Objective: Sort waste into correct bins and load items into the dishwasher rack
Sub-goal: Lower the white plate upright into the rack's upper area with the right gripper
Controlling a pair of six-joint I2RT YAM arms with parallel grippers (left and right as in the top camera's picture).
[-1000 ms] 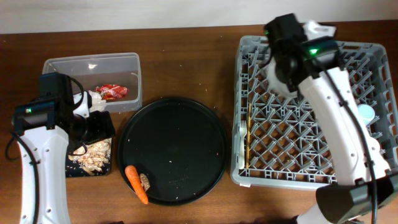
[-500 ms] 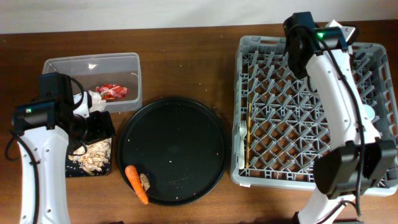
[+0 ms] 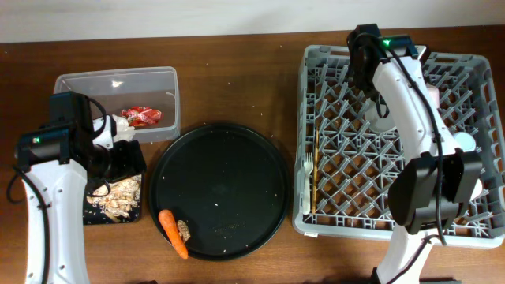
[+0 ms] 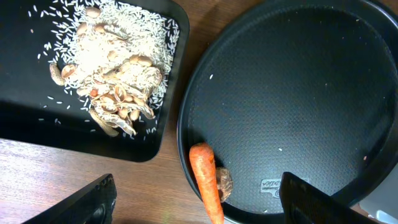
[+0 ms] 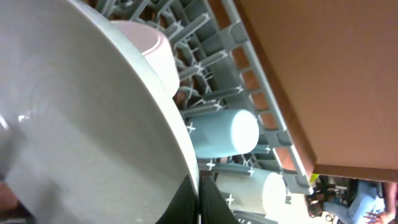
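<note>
My right gripper (image 5: 198, 200) is shut on the rim of the white plate (image 5: 81, 124), held on edge over the back of the grey dishwasher rack (image 3: 394, 201). The plate's edge shows in the overhead view (image 3: 381, 118). Behind it in the rack are the pink bowl (image 5: 149, 50), light-blue cup (image 5: 227, 134) and white cup (image 5: 261, 193). Fork (image 3: 306, 167) and chopsticks (image 3: 316, 170) lie in the rack's left side. My left gripper (image 4: 199, 202) is open and empty above the shallow black tray.
The carrot lies on the large round black tray (image 3: 221, 181). The shallow black tray (image 4: 37, 118) holds food scraps (image 4: 112, 68). The clear tub (image 3: 79, 83) holds the red wrapper (image 3: 142, 116), with the white tissue (image 3: 120, 126) at its front edge.
My right arm has come down over the back of the rack with the plate. The left arm has not moved.
</note>
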